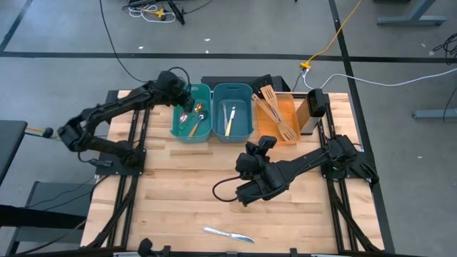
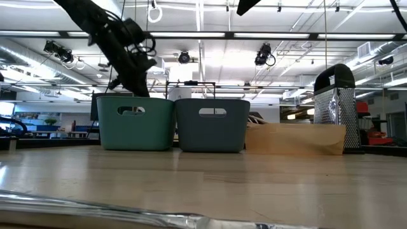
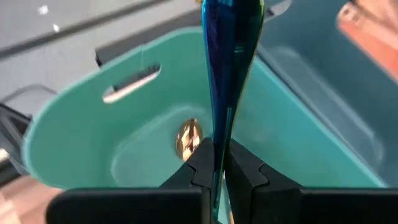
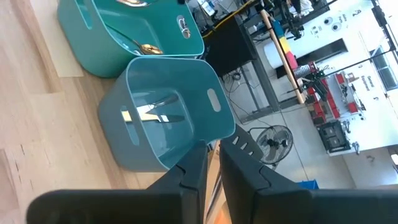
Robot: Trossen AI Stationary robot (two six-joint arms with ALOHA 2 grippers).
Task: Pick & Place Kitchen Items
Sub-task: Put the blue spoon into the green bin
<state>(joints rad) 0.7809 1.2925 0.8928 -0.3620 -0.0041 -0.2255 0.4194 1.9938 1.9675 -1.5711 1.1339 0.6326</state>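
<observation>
My left gripper (image 3: 219, 155) hangs over the left teal bin (image 1: 191, 114), shut on a shiny blue-purple spoon (image 3: 227, 68). A gold spoon (image 3: 188, 137) lies on that bin's floor with other cutlery. The right teal bin (image 1: 233, 111) holds silver and cream-handled cutlery (image 4: 152, 113). Pale wooden spatulas (image 1: 275, 111) lie in the orange tray (image 1: 285, 107). A silver knife (image 1: 228, 234) lies flat near the table's front edge. My right gripper (image 1: 265, 143) hovers near the middle of the table, just in front of the right bin, shut to a thin slit with nothing seen in it (image 4: 212, 158). My left gripper pinches the spoon's slim stem (image 3: 219, 140) between its two fingers. The fingers slant downward from the table's left toward the bin and lie along the spoon. The spoon sticks out straight ahead past the fingertips, lifted clear above the bin's inside.
A metal box grater (image 1: 314, 107) stands at the tray's right end. The two bins and the tray form a row along the table's far edge. Bare wood lies between them and the knife. A black cable (image 1: 221, 191) loops on the table beside my right arm.
</observation>
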